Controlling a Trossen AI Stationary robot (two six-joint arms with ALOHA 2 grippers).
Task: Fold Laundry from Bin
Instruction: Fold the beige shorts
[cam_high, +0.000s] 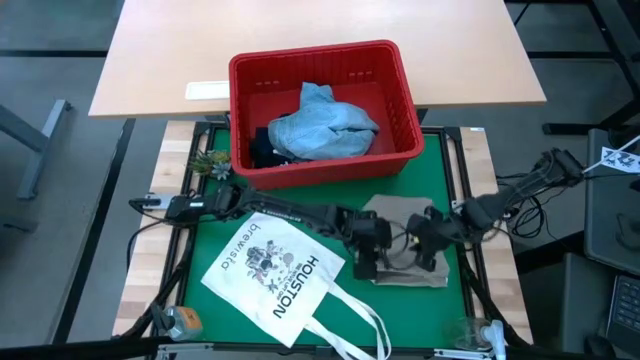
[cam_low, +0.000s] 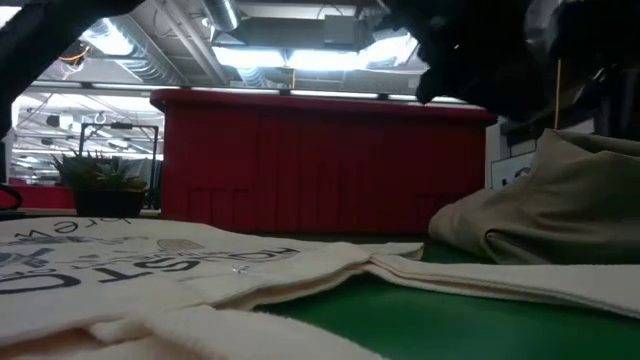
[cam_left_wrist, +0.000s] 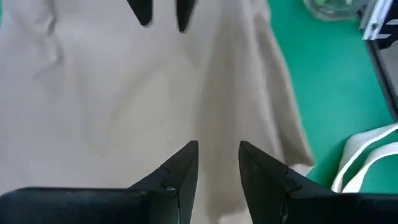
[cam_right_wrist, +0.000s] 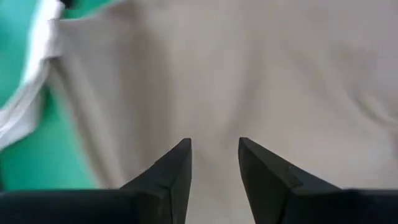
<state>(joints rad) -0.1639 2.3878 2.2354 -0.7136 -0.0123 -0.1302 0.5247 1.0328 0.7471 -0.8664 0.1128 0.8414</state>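
From above, both arms meet over a beige garment (cam_high: 405, 262) lying on the green mat (cam_high: 455, 190) at the table's right front, the left gripper (cam_high: 368, 252) and right gripper (cam_high: 432, 248) just beside each other above the cloth. The red bin (cam_high: 325, 112) stands behind them at the mat's far edge, with light blue jeans (cam_high: 325, 125) and a dark garment (cam_high: 265, 148) inside. A white tote bag (cam_high: 285, 275) printed "HOUSTON" lies on the mat's left front, and a tan tabletop (cam_high: 300, 30) extends beyond the bin over a grey floor.

At table height, the beige garment (cam_low: 560, 205) rises in a soft mound at right, the tote bag (cam_low: 150, 260) spreads across the foreground, and the bin (cam_low: 320, 165) fills the middle distance. Behind it are ceiling lights (cam_low: 300, 55), and a small plant (cam_low: 100, 172) stands beside it at left.

From the left wrist, the left gripper (cam_left_wrist: 219, 163) has its fingers slightly apart, holding nothing, over the beige garment (cam_left_wrist: 124, 87); the other arm's fingertips show at the far side. Green mat (cam_left_wrist: 329, 81) and a tote strap (cam_left_wrist: 367, 155) lie alongside.

From the right wrist, the right gripper (cam_right_wrist: 214, 158) likewise has its fingers slightly apart and empty over the cloth (cam_right_wrist: 249, 68), near its edge by the tote strap (cam_right_wrist: 31, 93).

The step appears to be taking hold of the garment to fold it. It would likely go best with each gripper pinching a single layer near an edge, well clear of the strap, and both lifting evenly so the cloth does not bunch.
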